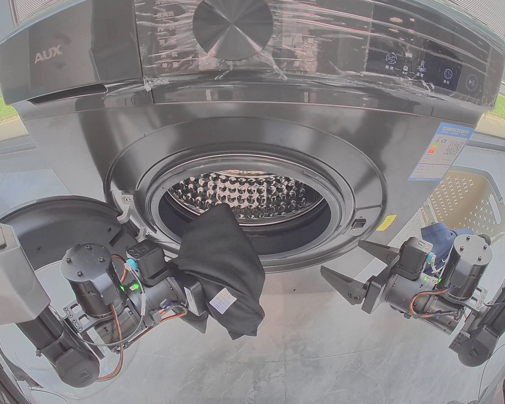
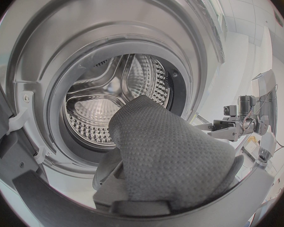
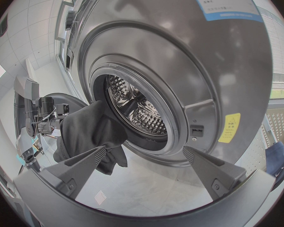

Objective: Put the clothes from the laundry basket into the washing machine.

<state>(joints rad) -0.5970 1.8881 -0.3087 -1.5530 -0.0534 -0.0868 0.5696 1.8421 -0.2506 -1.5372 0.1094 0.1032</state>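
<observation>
Head view: grips the black garment [image 1: 221,265] in the left jaws at 7 o'clock of the drum mouth [image 1: 247,197], top fold at its rim; holds right jaws spread, empty, at 4 o'clock. Left wrist view: faces drum straight beyond garment. Right wrist view: stands farther off.

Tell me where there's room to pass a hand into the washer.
Drum is empty; the opening is free right of the cloth. Bare floor lies between cloth and right end effector. Crowded: the opening's lower left, where the cloth hangs.
</observation>
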